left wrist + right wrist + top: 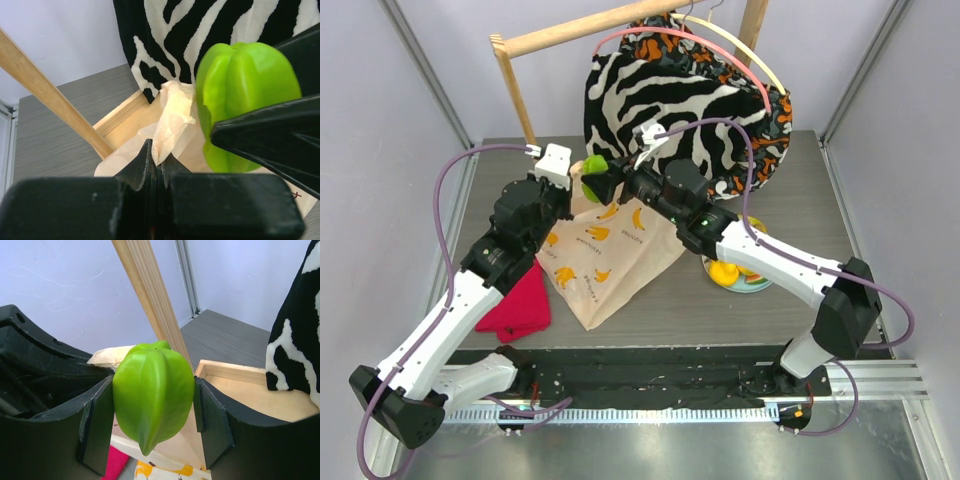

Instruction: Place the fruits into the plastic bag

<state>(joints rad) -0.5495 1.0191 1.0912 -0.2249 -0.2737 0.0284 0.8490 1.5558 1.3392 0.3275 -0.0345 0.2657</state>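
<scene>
Green fruit [152, 395] clamped in right gripper [154, 420] (left gripper [157, 160] pinches plastic bag [172, 115]).

Readable text: none | plastic bag [608, 262]: tiny lettering between banana prints, too small to read | brands, numbers, signs: none legible

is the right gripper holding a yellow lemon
No, the right gripper is shut on a green ridged fruit, not a yellow one.

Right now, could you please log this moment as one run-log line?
left gripper: shut on plastic bag edge | right gripper: shut on green fruit | yellow fruit on plate
</scene>
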